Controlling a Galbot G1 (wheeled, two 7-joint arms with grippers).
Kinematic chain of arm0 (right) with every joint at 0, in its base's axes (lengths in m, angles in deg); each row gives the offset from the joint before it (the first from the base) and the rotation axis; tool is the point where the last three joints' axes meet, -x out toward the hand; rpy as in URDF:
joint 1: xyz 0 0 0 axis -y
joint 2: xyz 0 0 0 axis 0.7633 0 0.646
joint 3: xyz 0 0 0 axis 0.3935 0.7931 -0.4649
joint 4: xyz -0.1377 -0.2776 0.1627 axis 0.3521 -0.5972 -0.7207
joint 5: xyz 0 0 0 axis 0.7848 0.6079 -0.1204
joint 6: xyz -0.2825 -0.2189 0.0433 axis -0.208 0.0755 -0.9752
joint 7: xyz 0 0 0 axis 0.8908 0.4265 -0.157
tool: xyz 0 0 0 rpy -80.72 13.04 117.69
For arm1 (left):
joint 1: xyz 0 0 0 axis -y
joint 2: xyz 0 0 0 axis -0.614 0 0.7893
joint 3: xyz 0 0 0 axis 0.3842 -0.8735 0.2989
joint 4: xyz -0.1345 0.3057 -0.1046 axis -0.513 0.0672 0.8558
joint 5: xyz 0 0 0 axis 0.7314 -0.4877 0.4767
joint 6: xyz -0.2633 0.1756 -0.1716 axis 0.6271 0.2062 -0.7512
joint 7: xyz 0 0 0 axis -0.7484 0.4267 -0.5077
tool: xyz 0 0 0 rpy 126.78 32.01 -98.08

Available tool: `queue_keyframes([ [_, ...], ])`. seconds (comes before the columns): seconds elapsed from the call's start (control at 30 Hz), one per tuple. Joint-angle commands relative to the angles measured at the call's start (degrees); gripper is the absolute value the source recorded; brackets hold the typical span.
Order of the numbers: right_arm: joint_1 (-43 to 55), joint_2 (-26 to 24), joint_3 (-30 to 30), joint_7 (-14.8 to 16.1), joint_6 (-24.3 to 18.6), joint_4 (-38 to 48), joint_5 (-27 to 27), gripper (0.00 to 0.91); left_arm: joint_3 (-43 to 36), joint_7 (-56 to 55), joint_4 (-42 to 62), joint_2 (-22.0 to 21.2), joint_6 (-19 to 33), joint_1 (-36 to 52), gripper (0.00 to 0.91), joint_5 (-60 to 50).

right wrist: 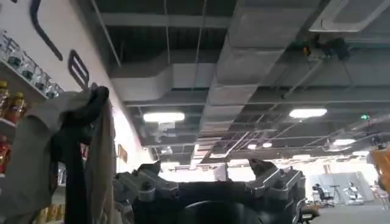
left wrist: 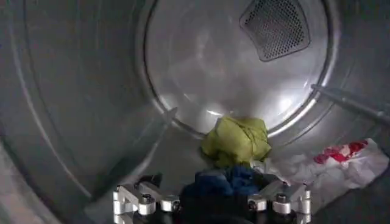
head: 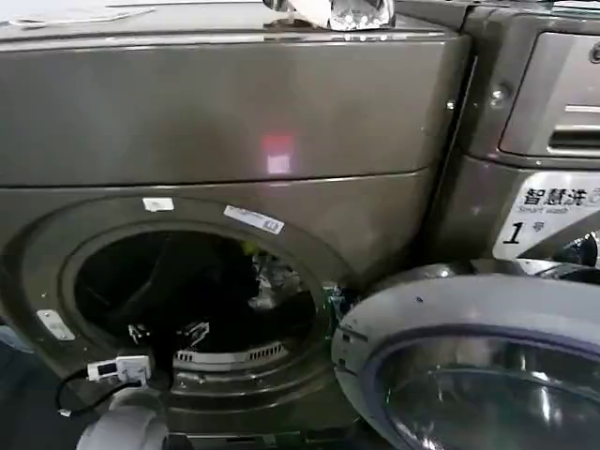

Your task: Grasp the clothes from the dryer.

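Bronze-grey metal fills the head view: the dryer (head: pixel 234 122), its glass door (head: pixel 478 366) swung open at lower right. Inside the drum (left wrist: pixel 73 91), the clothes (left wrist: pixel 244 158) lie heaped low centre: yellow-green, navy, white with red marks. The left gripper (left wrist: pixel 212 204) reaches in, fingers (left wrist: pixel 137 199) spread wide, empty. The right gripper (right wrist: pixel 213 176) points at a ceiling, fingers apart.

The left gripper (left wrist: pixel 210 201) is built with silver metal finger blocks fastened by round screws on a black body. The right gripper (right wrist: pixel 210 173) is seen dark, with matching screwed blocks.
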Motion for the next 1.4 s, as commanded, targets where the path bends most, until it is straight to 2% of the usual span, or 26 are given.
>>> queue_keyframes([
  [0.03,0.1,-0.1,0.6,0.0,-0.2,-0.1,0.0,0.907,-0.5,1.5,16.1,-0.5,2.6,13.9,0.907,-3.5],
  [0.2,0.1,-0.2,0.7,0.1,-0.3,0.5,0.1,0.907,-0.2,1.7,22.9,-0.7,2.9,20.2,0.907,-3.3],
  [0.33,0.6,-0.1,1.4,0.1,-0.4,0.2,0.1,0.907,1.2,3.1,32.2,-2.3,6.3,24.6,0.907,-9.7],
  [0.7,1.1,-0.9,2.0,0.1,-0.3,-0.1,0.4,0.907,0.7,4.4,47.8,-3.3,10.3,33.5,0.907,-12.6],
  [0.87,1.1,-1.0,2.2,0.2,-0.3,-0.3,0.4,0.907,1.2,11.0,55.3,-4.2,11.3,38.2,0.907,-25.7],
  [0.93,1.0,-1.0,2.0,0.2,-0.3,-0.2,0.4,0.907,1.1,19.6,57.1,-4.2,14.0,39.6,0.907,-38.6],
  [0.97,0.9,-1.0,2.0,0.2,-0.3,-0.2,0.4,0.907,0.9,21.8,57.0,-4.0,14.6,39.6,0.907,-40.9],
  [1.0,0.9,-1.0,1.9,0.2,-0.3,-0.2,0.4,0.907,-0.1,26.4,56.5,-3.4,16.3,39.5,0.907,-47.1],
  [1.13,0.3,-1.1,1.3,0.2,-0.3,-0.4,0.4,0.907,-1.0,40.9,55.3,-2.6,21.8,39.7,0.907,-59.7],
  [1.17,0.2,-1.3,1.1,0.2,-0.2,-0.5,0.4,0.907,-0.8,43.3,55.3,-2.5,24.5,39.9,0.907,-64.5],
  [1.23,-0.1,-1.4,1.0,0.2,-0.2,-0.7,0.4,0.907,-0.5,44.7,56.2,-2.4,29.0,40.4,0.907,-67.5],
  [1.4,0.2,-1.1,1.7,0.3,-0.5,-0.4,0.4,0.907,-0.3,47.5,57.4,-2.2,35.6,41.2,0.907,-75.7],
])
